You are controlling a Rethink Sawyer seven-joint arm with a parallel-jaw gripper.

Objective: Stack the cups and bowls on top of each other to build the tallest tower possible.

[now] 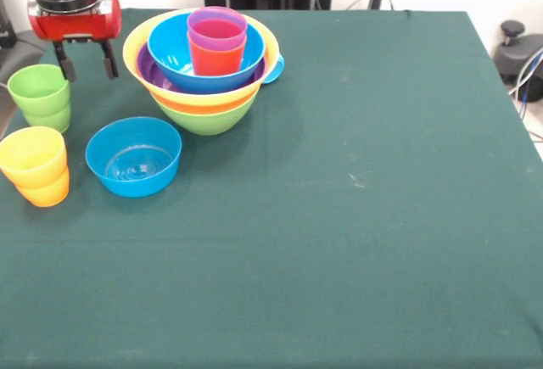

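Nearest the camera, and well forward of the claw, a yellow cup sits nested in an orange cup at the edge of the green table. Level with that pair, forward of the claw and a little toward the table's middle, a loose blue bowl stands empty, mouth up.

Farther back a green cup, which looks like two green cups nested, stands upright just forward of the claw and slightly to its outer side. This is the thing nearest the fingers: its rim appears just below and beside the two dark fingertips, apart from them.

Level with the claw, out toward the table's middle, stands the tower: a lime green bowl at the base, yellow and purple bowls nested in it, a big blue bowl inside those, and a purple cup over an orange one in the centre. A light blue rim peeks out at the tower's far side.

The claw hangs released, fingers spread and pointing down, holding nothing. I judge the coming move turns on the green cup: it stands with its axis vertical, so a short shift forward and a straight drop should put the fingers astride its rim.
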